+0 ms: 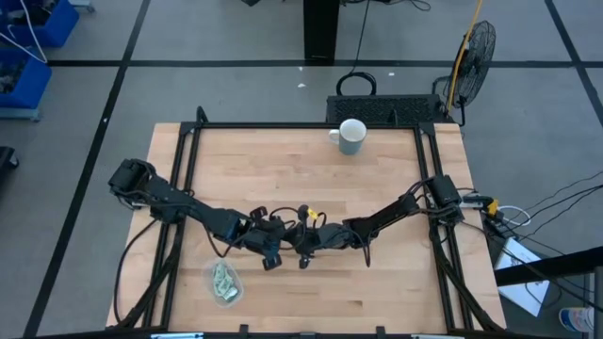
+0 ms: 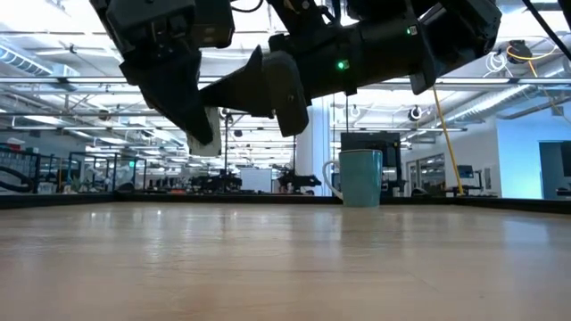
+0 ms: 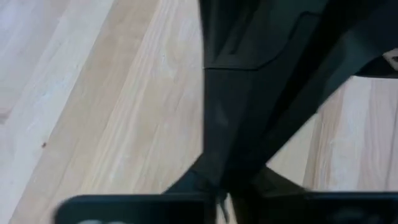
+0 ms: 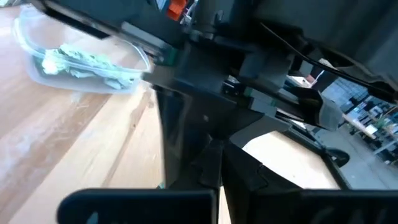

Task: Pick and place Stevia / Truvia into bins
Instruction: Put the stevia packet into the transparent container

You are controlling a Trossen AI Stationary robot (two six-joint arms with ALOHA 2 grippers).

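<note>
The clear bin [image 1: 226,282] stands near the front edge of the surface [image 1: 311,160], toward the left corner, and holds a heap of pale green and white packets [image 4: 87,63]. No loose packet shows on the bare wood in any view, so most or all of the sorting appears complete.

The left end effector [image 1: 271,254] and right end effector [image 1: 306,247] meet nose to nose above mid-surface, clear of the wood. The right end effector is clenched. The left is nearly closed, but whether it grips anything cannot be told; a pale sliver at its fingertips [image 2: 207,125] may be a packet. If so, one transfer to the bin remains. A light teal mug [image 1: 351,137] stands at the rear edge.
</note>
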